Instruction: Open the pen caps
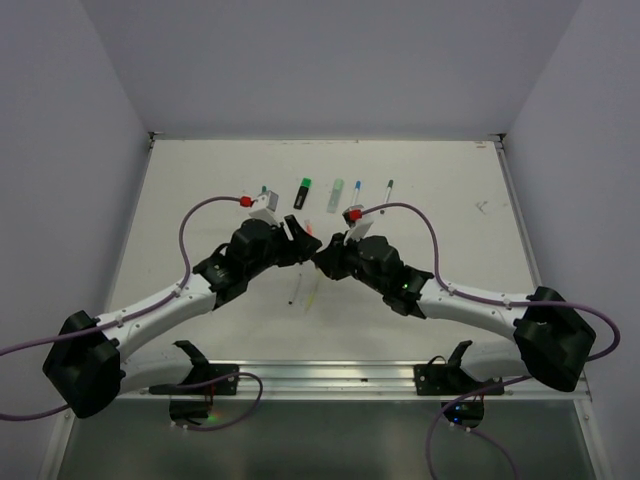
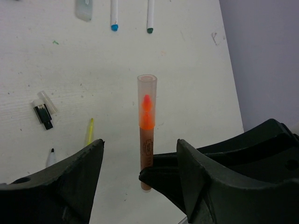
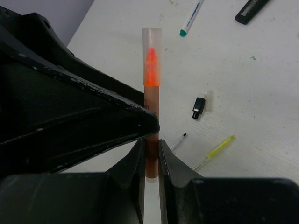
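Clear plastic cap sat over the tip of the orange highlighter, with the right gripper clamped on its barrel and the left gripper holding its jaws apart on either side, clear of it.

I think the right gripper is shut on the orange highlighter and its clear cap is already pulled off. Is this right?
Not fully. The right gripper is shut on the orange highlighter, but its clear cap is not off: it sits over the highlighter's writing end. The right wrist view shows this.
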Robot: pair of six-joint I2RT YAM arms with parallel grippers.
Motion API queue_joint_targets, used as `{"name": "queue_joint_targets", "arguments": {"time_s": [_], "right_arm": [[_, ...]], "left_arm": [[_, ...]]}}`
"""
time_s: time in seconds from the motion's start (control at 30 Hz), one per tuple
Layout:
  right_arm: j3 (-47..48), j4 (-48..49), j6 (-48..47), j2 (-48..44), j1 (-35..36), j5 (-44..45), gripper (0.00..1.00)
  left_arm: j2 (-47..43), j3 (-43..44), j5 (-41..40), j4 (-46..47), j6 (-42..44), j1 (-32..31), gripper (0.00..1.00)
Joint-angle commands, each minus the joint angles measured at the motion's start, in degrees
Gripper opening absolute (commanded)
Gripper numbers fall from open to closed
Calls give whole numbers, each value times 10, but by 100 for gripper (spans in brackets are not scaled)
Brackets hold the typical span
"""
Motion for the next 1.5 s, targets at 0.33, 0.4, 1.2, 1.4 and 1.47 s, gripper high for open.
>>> {"name": "queue_joint_targets", "arguments": {"time_s": [0.33,0.4,1.2,1.4,1.47], "right_arm": [[-22,88,21,-8,10,26,0],[-23,91,22,-8,10,20,0],[119,-109,3,-20,-41,-3,67],[161,-123,38,46,-45,-8,62],[166,-119,45,64,-45,-17,59]], "left_arm": [[21,-10,-22,75,-25,-20,11],[18,-15,-22,82,-21,-20,0],[5,-24,81,31,220,-20,0],[1,-24,100,40,220,-22,0],[-1,-25,103,41,220,-23,0]]}}
